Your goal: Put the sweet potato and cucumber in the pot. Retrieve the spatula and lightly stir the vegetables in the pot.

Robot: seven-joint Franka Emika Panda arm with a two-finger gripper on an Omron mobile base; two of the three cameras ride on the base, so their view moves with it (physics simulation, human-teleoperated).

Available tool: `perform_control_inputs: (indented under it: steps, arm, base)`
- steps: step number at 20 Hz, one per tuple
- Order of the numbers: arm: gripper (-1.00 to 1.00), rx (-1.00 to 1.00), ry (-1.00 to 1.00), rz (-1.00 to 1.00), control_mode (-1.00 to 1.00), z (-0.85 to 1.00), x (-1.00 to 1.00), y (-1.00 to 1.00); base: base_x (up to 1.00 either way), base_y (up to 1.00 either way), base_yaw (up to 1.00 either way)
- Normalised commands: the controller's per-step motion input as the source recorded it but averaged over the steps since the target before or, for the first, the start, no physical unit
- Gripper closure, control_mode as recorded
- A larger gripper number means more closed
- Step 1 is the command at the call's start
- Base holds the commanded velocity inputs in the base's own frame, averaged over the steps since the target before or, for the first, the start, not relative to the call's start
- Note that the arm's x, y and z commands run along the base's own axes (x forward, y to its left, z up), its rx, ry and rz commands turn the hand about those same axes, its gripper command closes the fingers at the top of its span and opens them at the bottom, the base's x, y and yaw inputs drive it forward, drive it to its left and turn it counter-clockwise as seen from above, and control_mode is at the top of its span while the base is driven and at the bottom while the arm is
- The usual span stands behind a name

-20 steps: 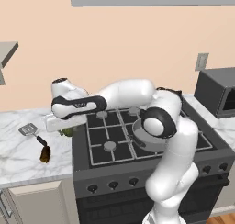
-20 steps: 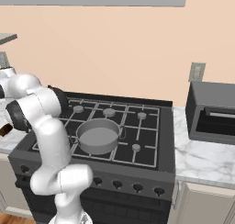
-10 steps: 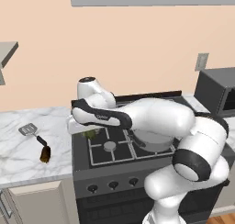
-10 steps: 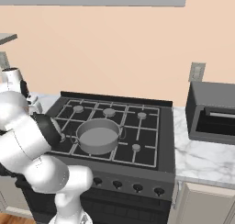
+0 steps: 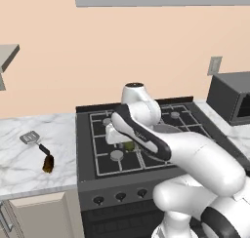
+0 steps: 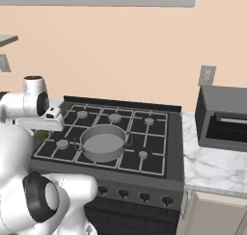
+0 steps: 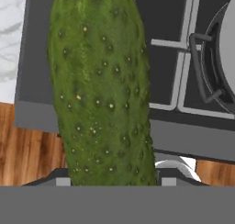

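My gripper (image 5: 122,137) is shut on the cucumber (image 7: 101,85), a bumpy green oblong that hangs over the stove's front left corner. The same cucumber (image 5: 129,146) peeks out green under the hand, above the front left burner, and shows as the cucumber (image 6: 42,134) in the right base view. The pot (image 6: 102,142), a shallow grey pan, sits on the stove's middle front, to the right of the hand; its rim (image 7: 228,44) shows at the hand view's right edge. The spatula (image 5: 31,137) lies on the left counter, with the sweet potato (image 5: 48,164) at its handle's end.
The black gas stove (image 6: 154,133) has several burners and a row of knobs (image 6: 144,197) on its front. A dark microwave (image 6: 224,118) stands on the right counter. Marble counter (image 5: 19,159) lies left of the stove. Wood floor (image 7: 27,149) is below the hand.
The arm has swung right from the left counter to over the stove's front left, carrying the cucumber. The pot, spatula and sweet potato have stayed put.
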Motion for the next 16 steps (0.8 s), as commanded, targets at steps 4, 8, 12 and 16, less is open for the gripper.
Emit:
perform_control_inputs:
  steps: [4, 8, 12, 16]
  arm:
    - [1.0, -0.02, 0.14, -0.13, -1.0, 0.04, 0.22, -1.0]
    - [1.0, -0.12, 0.18, -0.09, -1.0, 0.01, 0.53, -0.88]
    - [1.0, -0.14, 0.15, -0.01, -1.0, 0.01, 0.59, -0.84]
    - [1.0, -0.01, 0.07, 0.0, -1.0, -0.08, 0.46, -0.99]
  base:
    - [0.0, 0.0, 0.0]
    - [0.0, 0.0, 0.0]
    - [0.0, 0.0, 0.0]
    - [0.0, 0.0, 0.0]
